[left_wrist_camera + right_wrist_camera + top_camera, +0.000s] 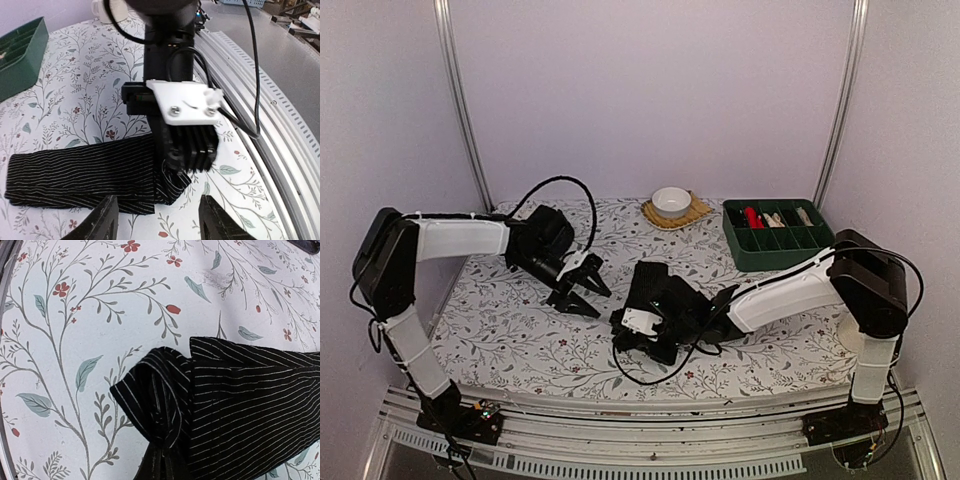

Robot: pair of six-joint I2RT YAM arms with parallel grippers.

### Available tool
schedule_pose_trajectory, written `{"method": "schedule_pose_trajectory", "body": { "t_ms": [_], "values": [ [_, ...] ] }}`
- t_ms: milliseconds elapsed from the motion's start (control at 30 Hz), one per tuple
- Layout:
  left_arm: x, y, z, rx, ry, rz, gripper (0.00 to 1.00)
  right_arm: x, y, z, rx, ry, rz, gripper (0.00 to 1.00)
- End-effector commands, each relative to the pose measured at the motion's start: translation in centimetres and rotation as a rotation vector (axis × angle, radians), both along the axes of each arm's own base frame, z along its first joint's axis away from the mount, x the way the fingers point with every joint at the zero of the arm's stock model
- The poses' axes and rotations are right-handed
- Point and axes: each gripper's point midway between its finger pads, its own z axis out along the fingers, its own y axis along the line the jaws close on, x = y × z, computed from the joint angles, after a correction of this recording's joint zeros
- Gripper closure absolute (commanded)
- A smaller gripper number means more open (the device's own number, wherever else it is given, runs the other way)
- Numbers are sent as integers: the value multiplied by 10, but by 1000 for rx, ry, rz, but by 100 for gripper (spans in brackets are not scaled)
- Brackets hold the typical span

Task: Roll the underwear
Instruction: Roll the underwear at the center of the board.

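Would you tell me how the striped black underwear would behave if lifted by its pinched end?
Probably floppy: the underwear bunches where the right gripper pinches it, so the rest would likely sag. It looks thin, likely light, and its folded layers may slip open.

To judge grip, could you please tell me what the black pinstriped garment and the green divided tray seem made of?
The black pinstriped garment looks like soft, matte cloth: it folds and bunches into creases. The green divided tray looks like rigid plastic with a smooth, dull finish, judging by its straight thin partitions; the distance leaves this open.
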Motion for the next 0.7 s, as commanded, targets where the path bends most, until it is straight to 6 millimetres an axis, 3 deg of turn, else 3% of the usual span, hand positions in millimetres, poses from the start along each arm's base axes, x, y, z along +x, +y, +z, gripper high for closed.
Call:
{"method": "schedule_pose_trajectory", "body": {
  "t_ms": [0, 233, 300, 467, 667],
  "values": [
    [2, 18, 5, -2, -217, 31, 44, 1, 2, 4, 41, 176, -6, 98],
    [-16, 41, -6, -70, -641, 4, 45, 10, 11, 14, 86, 390, -21, 98],
    [-27, 46, -12, -111, -784, -45, 53, 16, 8, 2, 51, 461, -62, 98],
    [-35, 46, -27, -95, -939, -101, 60, 25, 0, -16, 23, 564, -114, 98],
    [-41, 37, -52, -46, -1080, -186, 69, 28, -6, -22, 54, 663, -126, 98]
  ]
}}
